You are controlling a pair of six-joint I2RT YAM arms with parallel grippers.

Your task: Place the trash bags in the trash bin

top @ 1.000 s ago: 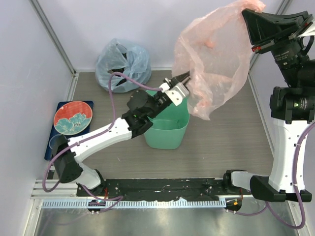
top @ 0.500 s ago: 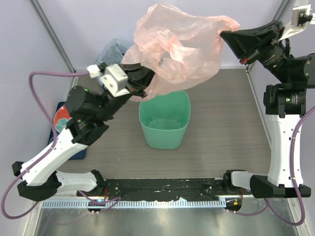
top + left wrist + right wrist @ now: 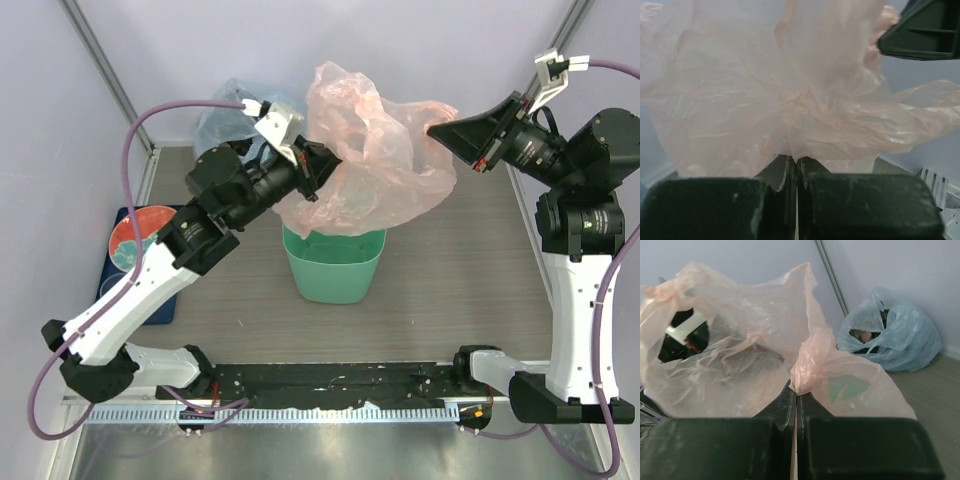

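While the left fingers (image 3: 710, 205) and right fingers (image 3: 865, 450) each clamp shut on a gathered edge, a thin, see-through pale-pink bag (image 3: 385, 175) hangs stretched between them, crinkled and billowing. Below the fingers, its sagging underside overlaps the rounded mouth of a smooth mint-green plastic bin (image 3: 335, 272) on the grey wood-grain tabletop (image 3: 465, 275). Behind the left fingers sits a bulging pale-blue bag (image 3: 890, 335).

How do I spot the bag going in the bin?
Find the green bin mid-table. Right above it, stretched between the left hand and right hand, hangs the pink bag. Unlike the bulging blue bag behind, it is thin and limp.
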